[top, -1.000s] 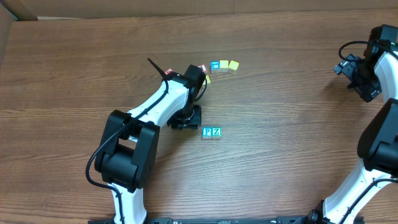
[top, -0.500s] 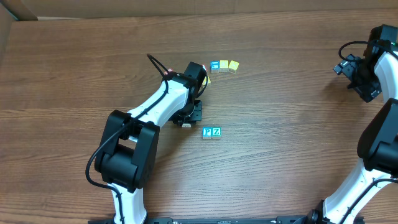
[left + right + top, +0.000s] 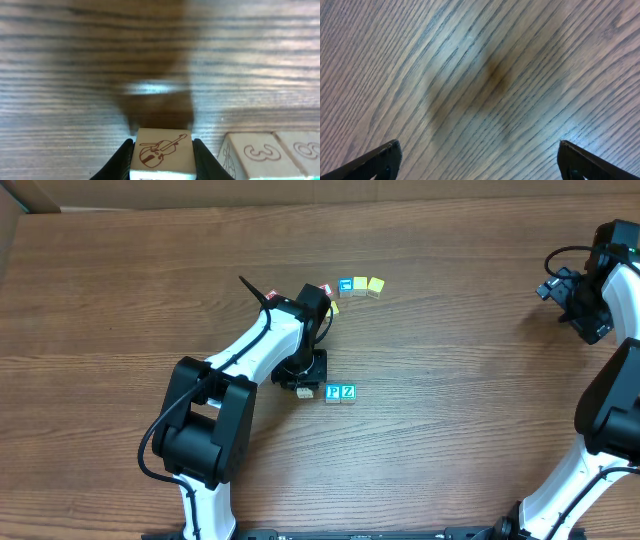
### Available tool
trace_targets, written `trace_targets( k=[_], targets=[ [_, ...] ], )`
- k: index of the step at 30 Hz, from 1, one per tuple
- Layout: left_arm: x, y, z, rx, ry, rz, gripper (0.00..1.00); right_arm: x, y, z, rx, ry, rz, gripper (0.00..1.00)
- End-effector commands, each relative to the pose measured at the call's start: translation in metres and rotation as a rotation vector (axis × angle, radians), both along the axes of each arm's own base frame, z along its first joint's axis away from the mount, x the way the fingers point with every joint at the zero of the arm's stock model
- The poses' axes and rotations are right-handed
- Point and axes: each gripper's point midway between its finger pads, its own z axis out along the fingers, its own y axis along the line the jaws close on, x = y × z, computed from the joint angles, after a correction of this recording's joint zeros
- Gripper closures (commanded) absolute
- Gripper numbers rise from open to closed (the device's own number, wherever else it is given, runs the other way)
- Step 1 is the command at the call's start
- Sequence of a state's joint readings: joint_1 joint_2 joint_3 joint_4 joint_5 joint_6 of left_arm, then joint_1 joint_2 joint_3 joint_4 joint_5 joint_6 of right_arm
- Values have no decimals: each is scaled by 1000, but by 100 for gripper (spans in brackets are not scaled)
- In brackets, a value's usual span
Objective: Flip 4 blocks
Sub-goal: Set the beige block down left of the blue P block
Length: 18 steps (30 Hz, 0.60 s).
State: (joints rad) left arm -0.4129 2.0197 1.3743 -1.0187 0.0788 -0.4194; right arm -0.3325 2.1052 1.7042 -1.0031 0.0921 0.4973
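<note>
My left gripper (image 3: pixel 162 161) is shut on a plain whitish block (image 3: pixel 162 152) whose near face carries a brown violin drawing. In the overhead view that block (image 3: pixel 304 393) sits under the left gripper (image 3: pixel 302 385), just left of the blue "P" block (image 3: pixel 333 392) and the teal "Z" block (image 3: pixel 348 391). In the left wrist view these two neighbours (image 3: pixel 255 154) show pale carved sides to the right of my fingers. A red-faced block (image 3: pixel 325 290) lies behind the left arm. My right gripper (image 3: pixel 480 162) stands open over bare wood at the far right.
A blue cube (image 3: pixel 346 285) and two yellow cubes (image 3: pixel 367 284) form a short row at the back, with another yellow cube (image 3: pixel 334 308) beside the left arm. The right arm (image 3: pixel 585 300) stays near the table's right edge.
The left gripper has closed on the whitish block and carried it slightly towards me, beside the "P" block. The right arm has not moved.
</note>
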Motion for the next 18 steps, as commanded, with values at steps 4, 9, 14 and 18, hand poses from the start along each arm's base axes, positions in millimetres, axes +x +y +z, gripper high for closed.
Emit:
trace_targets(
  k=[4,9,14,18],
  targets=[
    [-6,-4,-3,-8,25,-3,72,7,-1,9,-10,-30,3,0],
    [-1,-4,-3,-14,6,1,65,7,-1,9,-10,-30,2,0],
    [10,-2,6,4,-23,0,64,7,-1,9,-10,-30,3,0],
    [34,10,34,66,-85,21,65,7,-1,9,-10,-30,3,0]
  ],
)
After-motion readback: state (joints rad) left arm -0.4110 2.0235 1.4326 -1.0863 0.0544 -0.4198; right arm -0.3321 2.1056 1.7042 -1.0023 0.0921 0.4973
